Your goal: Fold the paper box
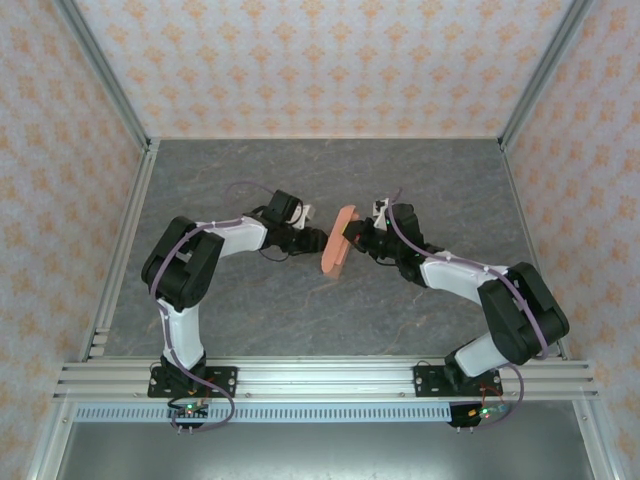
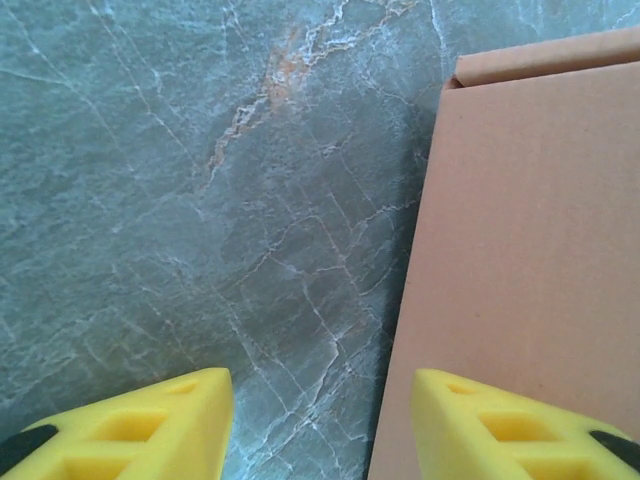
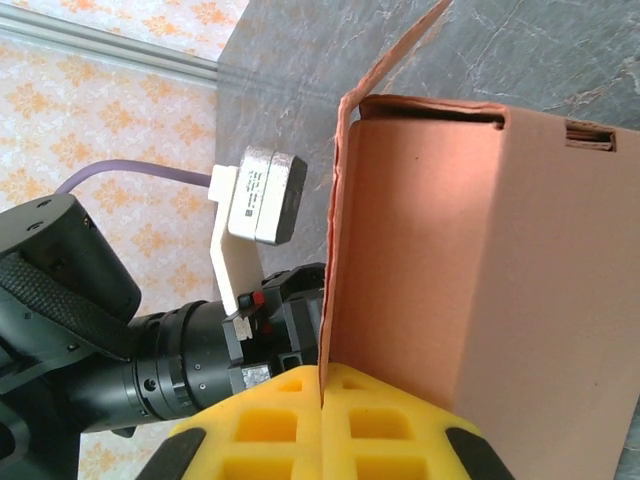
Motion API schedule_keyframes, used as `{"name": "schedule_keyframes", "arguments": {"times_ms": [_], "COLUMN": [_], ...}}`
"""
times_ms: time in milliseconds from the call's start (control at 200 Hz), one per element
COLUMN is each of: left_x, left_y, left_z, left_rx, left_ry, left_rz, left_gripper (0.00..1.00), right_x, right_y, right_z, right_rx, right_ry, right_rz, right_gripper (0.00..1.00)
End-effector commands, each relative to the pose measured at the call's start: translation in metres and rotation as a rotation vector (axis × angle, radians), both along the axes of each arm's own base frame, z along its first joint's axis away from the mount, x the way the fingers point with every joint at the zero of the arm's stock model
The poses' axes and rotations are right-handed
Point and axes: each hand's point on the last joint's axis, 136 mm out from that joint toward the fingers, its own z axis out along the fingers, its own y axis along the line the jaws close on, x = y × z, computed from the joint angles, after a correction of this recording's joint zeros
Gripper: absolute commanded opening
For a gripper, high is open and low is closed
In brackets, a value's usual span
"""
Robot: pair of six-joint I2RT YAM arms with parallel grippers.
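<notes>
Left arm (image 1: 190, 265): elbow folded out to the left, white forearm reaching right toward the middle. Left gripper (image 2: 320, 390): its yellow fingers (image 2: 160, 425) stand parted with a plain gap between them and nothing pinched.

Right arm (image 1: 500, 300): mirror pose, elbow out to the right, forearm reaching left. Right gripper (image 3: 322, 378): yellow pads (image 3: 270, 425) pressed together, a thin wall of the paper box (image 3: 450, 250) clamped between them.

The two grippers face each other near centre, close together; whether they touch cannot be told. In the right wrist view, the left arm's black wrist (image 3: 170, 375) and its white camera housing (image 3: 262, 195) sit just beyond the clamped pads.
</notes>
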Motion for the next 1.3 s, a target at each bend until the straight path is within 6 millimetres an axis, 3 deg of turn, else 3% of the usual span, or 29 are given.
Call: {"name": "schedule_keyframes", "arguments": {"times_ms": [0, 135, 150, 255, 395, 576, 711, 846, 1126, 1296], "left_x": [-0.012, -0.01, -0.008, -0.003, 0.002, -0.027, -0.064, -0.083, -0.079, -0.067], "left_y": [-0.001, 0.003, 0.003, 0.018, 0.048, 0.062, 0.04, 0.016, -0.028, -0.04], "left_z": [-0.005, -0.003, 0.008, 0.023, 0.058, 0.102, 0.119, 0.116, 0.104, 0.097], "left_rx": [0.013, 0.04, 0.035, 0.094, 0.189, 0.185, 0.162, 0.225, 0.259, 0.306], "left_ry": [0.045, 0.032, 0.005, -0.064, -0.212, -0.446, -0.598, -0.671, -0.711, -0.719], "left_rz": [-0.026, -0.013, -0.009, 0.04, 0.143, 0.163, 0.065, -0.035, -0.154, -0.15], "left_gripper": [0.51, 0.51, 0.51, 0.53, 0.57, 0.68, 0.76, 0.82, 0.88, 0.9], "right_x": [0.005, 0.002, 0.001, 0.0, 0.001, 0.002, 0.001, 0.001, 0.002, 0.002], "right_y": [-0.003, -0.007, -0.007, -0.009, -0.01, -0.008, -0.009, -0.009, -0.009, -0.01], "right_z": [0.0, -0.011, -0.012, -0.016, -0.018, -0.019, -0.022, -0.022, -0.02, -0.02], "right_rx": [-0.05, -0.105, -0.109, -0.13, -0.142, -0.149, -0.155, -0.155, -0.152, -0.154], "right_ry": [-0.01, 0.012, 0.014, 0.021, 0.025, 0.03, 0.039, 0.037, 0.031, 0.03], "right_rz": [-0.024, -0.035, -0.038, -0.045, -0.05, -0.046, -0.046, -0.046, -0.051, -0.053], "right_gripper": [0.01, 0.01, 0.01, 0.01, 0.01, 0.01, 0.01, 0.01, 0.01, 0.01]}}
